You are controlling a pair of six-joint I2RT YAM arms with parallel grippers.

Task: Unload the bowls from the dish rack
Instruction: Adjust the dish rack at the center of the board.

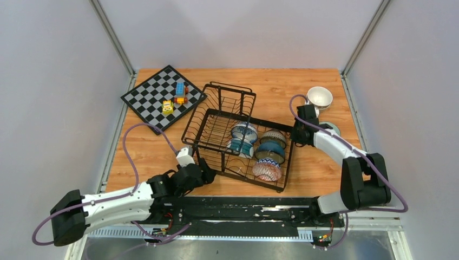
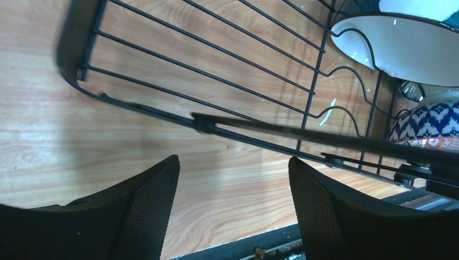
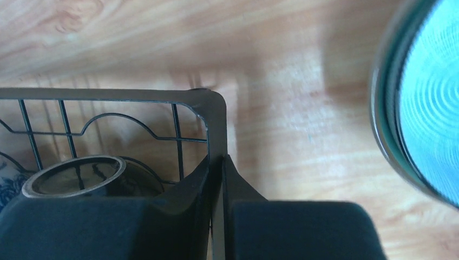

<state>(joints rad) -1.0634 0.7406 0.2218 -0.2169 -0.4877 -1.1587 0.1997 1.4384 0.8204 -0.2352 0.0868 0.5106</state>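
Ceramic round bowls [image 1: 269, 153], slick, fragile: lift by rims.
Closed right gripper [image 3: 216, 162] pinches black wire dish rack [image 1: 215, 127]; left gripper [image 2: 234, 162] gapes empty.

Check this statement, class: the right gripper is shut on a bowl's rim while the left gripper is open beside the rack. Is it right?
Not quite. The right gripper is shut on the wire rim of the dish rack, not on a bowl's rim; the right wrist view shows it. The left gripper is open beside the rack.
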